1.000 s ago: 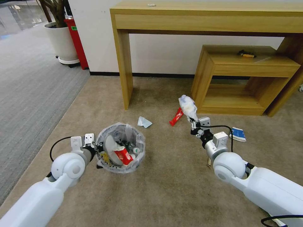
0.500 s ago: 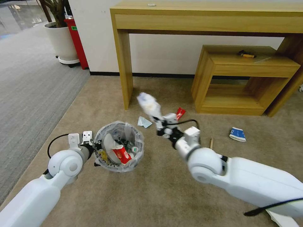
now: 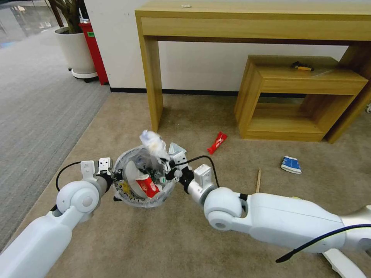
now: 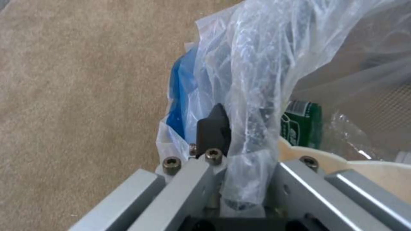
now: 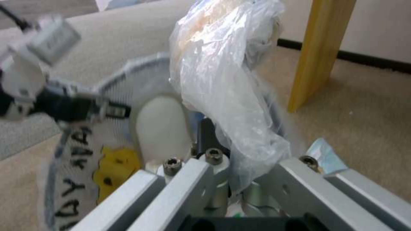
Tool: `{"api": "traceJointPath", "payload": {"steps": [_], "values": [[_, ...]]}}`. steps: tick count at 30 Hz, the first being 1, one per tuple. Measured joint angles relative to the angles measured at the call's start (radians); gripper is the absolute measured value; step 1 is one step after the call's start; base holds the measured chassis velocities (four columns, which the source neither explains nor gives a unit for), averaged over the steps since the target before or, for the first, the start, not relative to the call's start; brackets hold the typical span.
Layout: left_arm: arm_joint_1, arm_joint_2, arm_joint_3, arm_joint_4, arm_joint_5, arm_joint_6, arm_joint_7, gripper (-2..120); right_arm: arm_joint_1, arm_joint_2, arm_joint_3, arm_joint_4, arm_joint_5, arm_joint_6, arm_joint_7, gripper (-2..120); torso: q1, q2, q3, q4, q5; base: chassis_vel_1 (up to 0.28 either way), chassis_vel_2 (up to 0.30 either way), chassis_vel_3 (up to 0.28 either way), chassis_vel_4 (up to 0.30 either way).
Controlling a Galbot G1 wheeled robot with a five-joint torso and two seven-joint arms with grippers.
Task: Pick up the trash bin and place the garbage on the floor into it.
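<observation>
The left pincer [image 3: 116,178] is clamped on the rim of the trash bin [image 3: 142,181], its fingers [image 4: 213,130] closed over the crinkled plastic liner and the blue edge beneath it, and holds the bin at the robot's left above the beige floor [image 3: 185,239]. Inside the bin lie a white slipper [image 3: 133,180], a crushed red-white cup [image 3: 147,186] and a green-label bottle [image 4: 301,123]. The right pincer [image 3: 169,166] reaches across to the bin's right rim and is closed on a crumpled clear plastic bag [image 3: 154,143], which stands up from its fingers over the bin's opening; in the right wrist view the bag [image 5: 227,80] hangs just above the slipper and a yellow wrapper [image 5: 113,168] inside the liner. On the carpet, a pale blue scrap [image 3: 177,148] lies just behind the bin, a red wrapper [image 3: 216,142] lies nearer the low wooden shelf [image 3: 297,96], and a wooden stick [image 3: 258,180] and a blue-white carton [image 3: 290,164] lie well to the right. A tall wooden bench [image 3: 247,23] stands against the wall behind.
</observation>
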Motion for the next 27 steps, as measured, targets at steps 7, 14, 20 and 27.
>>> {"api": "traceJointPath", "payload": {"steps": [7, 14, 20, 27], "values": [[-0.004, 0.003, -0.001, -0.004, -0.006, -0.001, -0.002, 0, -0.018, 0.029, -0.021, -0.029, -0.001, 0.005, 0.003, 0, 0.0, 0.0, 0.0, 0.0001, -0.0001, 0.0, 0.0, 0.0, 0.0], [-0.004, 0.008, -0.002, -0.006, -0.013, -0.001, -0.001, 0, -0.042, 0.04, -0.033, -0.042, -0.001, 0.007, 0.021, 0, 0.0, 0.0, 0.0, 0.0001, -0.0001, 0.0, 0.0, 0.0, 0.0], [-0.004, 0.012, -0.003, -0.005, -0.016, -0.001, 0.0, 0, -0.074, 0.045, -0.026, -0.051, -0.005, 0.007, 0.03, 7, 0.0, 0.0, 0.0, 0.0, -0.0001, 0.0, 0.0, 0.0, 0.0], [0.001, 0.004, -0.001, -0.003, -0.011, -0.001, 0.003, 0, -0.114, 0.045, -0.007, -0.055, -0.015, 0.002, 0.042, 34, 0.0, 0.0, 0.0, 0.0, 0.0001, 0.0, 0.0, 0.0, 0.0]]}}
